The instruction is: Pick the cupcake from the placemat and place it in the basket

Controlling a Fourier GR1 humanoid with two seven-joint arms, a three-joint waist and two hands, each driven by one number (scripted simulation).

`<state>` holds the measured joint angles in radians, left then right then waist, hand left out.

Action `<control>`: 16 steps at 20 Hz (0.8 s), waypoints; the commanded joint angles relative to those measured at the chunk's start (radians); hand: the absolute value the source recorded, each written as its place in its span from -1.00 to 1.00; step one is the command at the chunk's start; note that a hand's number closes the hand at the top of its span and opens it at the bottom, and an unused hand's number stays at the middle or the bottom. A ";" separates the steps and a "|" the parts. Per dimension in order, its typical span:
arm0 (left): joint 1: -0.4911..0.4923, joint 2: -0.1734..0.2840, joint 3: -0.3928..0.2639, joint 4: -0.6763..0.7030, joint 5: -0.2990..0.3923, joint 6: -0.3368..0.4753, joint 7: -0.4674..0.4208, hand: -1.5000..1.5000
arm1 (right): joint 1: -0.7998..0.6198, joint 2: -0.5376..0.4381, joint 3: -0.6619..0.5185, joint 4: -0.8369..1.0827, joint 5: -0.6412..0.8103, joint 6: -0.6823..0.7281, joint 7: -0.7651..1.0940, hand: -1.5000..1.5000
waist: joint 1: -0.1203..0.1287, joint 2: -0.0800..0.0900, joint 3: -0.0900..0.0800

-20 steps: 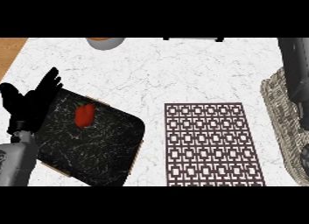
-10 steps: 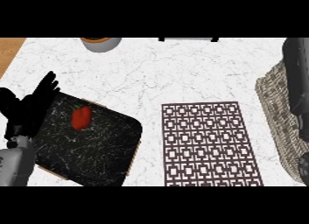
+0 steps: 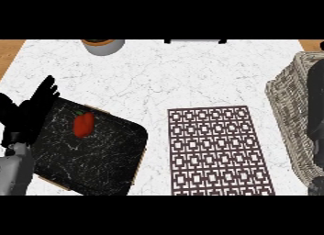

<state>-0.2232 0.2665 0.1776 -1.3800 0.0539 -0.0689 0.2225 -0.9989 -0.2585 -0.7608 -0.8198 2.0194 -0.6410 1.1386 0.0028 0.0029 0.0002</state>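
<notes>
The left hand (image 3: 25,112) shows at the left edge of the frame, its black fingers (image 3: 47,89) straight and spread apart, pointing up and holding nothing, above the grey forearm (image 3: 8,176) in the lower left corner. Just right of it lies a dark, marble-patterned tray (image 3: 103,156) with rounded corners, set at a slant on the white marbled counter (image 3: 191,73); a small red pepper-like thing (image 3: 83,124) lies on the tray's upper part, close to the hand but apart from it. Right of the tray, in the lower middle of the frame, lies the placemat (image 3: 220,151), brown with a white lattice pattern; no cupcake shows on it. At the right edge stands the woven basket (image 3: 289,114), with the right forearm (image 3: 321,105) over it; whether the right fingers are apart or together cannot be told. At the upper edge a grey pot (image 3: 103,45) shows in part. No writing or label can be read anywhere
</notes>
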 commanded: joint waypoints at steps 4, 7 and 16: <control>-0.006 0.016 0.017 -0.030 0.025 -0.015 0.040 0.00 | 0.111 0.056 -0.065 -0.090 -0.008 -0.101 0.146 -1.00 | 0.003 -0.002 0.000; 0.030 0.006 0.008 -0.013 0.006 -0.017 -0.001 0.00 | 0.094 0.019 -0.064 -0.089 -0.080 -0.104 0.057 -1.00 | 0.005 -0.002 0.000; 0.001 0.007 0.013 -0.004 0.005 -0.007 0.019 0.00 | 0.151 0.073 -0.113 -0.350 -0.089 -0.303 0.043 -1.00 | -0.012 -0.008 -0.001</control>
<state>-0.2281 0.2593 0.1776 -1.3870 0.0526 -0.0677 0.2418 -0.8701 -0.2115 -0.8544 -1.0493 1.9249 -0.8177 1.0577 -0.0020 -0.0010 0.0000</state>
